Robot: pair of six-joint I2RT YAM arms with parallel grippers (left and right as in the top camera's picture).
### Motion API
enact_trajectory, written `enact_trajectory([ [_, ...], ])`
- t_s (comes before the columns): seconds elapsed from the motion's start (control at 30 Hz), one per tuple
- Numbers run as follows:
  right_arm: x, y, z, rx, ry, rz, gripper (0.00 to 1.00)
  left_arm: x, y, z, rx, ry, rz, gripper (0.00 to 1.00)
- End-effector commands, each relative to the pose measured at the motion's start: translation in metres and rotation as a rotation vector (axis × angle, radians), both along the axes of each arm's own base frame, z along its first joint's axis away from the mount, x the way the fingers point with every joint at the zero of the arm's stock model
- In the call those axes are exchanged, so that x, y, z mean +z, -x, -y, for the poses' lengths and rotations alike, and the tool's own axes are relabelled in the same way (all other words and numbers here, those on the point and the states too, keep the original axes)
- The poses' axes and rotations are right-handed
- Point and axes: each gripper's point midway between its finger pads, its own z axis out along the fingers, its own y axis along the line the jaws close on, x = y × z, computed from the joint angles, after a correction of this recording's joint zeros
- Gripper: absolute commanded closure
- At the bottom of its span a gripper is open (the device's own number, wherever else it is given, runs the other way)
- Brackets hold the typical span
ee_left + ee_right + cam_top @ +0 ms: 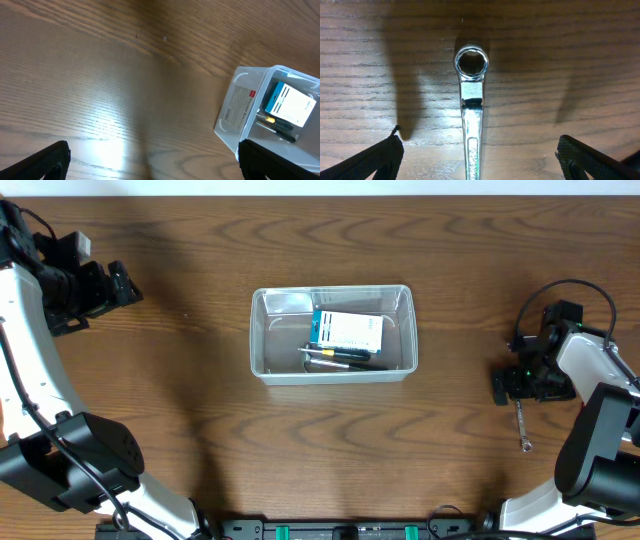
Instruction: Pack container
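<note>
The clear plastic container [262,330] stands mid-table, holding a blue-and-white box [346,331] and dark pen-like tools [338,356]. A silver ring wrench [522,425] lies on the wood at the right. In the right wrist view the wrench [471,100] runs straight between the spread fingers of my right gripper [477,160], which is open above it and not touching it. My left gripper [125,285] is open at the far left over bare wood. Its wrist view shows the container [240,110] to the right, beside one finger.
The wooden table's near edge carries the arm bases [340,530]. The right arm's body [600,440] rises at the right edge and the left arm [40,380] along the left edge.
</note>
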Motion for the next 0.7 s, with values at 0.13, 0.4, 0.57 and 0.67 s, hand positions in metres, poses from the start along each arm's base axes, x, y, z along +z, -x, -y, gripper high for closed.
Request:
enact_trajectory([
  [0.13,-0.0036,0.0014,-0.001,-0.011,0.001,-0.007,0.01,-0.0043,-0.0004,-0.0016,-0.004,-0.004,-0.012,0.02],
  [0.4,-0.0036,0.0,-0.0006,-0.011,0.003,-0.001,0.01,-0.0043,-0.0004,-0.0016,-0.004,-0.004,-0.012,0.02],
  [0.57,-0.0036,0.0,-0.0007,-0.011,0.003,-0.001,0.01,-0.0043,-0.0004,-0.0016,-0.004,-0.004,-0.012,0.02],
  [0.67,-0.0038,0.0006,-0.0023,-0.011,-0.006,-0.003,0.01,-0.0043,-0.0004,-0.0014,-0.005,-0.004,-0.012,0.02],
])
